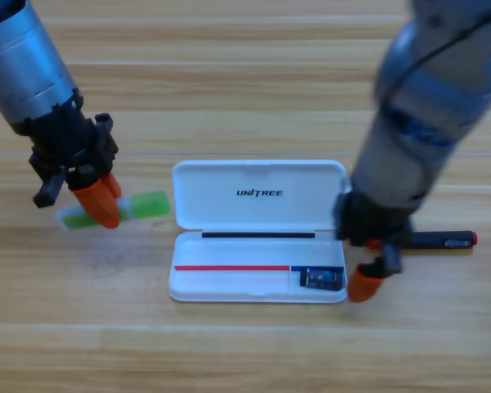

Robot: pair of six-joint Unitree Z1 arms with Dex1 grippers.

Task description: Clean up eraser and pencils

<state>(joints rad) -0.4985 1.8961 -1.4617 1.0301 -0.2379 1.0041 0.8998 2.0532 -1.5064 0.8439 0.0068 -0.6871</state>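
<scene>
From above, I see the eraser (322, 279) already in the case (258, 196). Both pencils remain out — my left gripper (101, 203) pinches the green pencil (146, 205); my right gripper (366, 282), jaws unreadable, hangs beside the black pencil (442, 240).

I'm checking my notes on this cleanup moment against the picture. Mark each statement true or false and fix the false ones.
1. The eraser lies inside the open white case. True.
2. The green pencil is in the case. False: it lies on the table, left of the case, at the left claw.
3. The red-ended pencil lies right of the case. True.
4. The right claw is at the case's upper left corner. False: it is at the lower right corner.
</scene>
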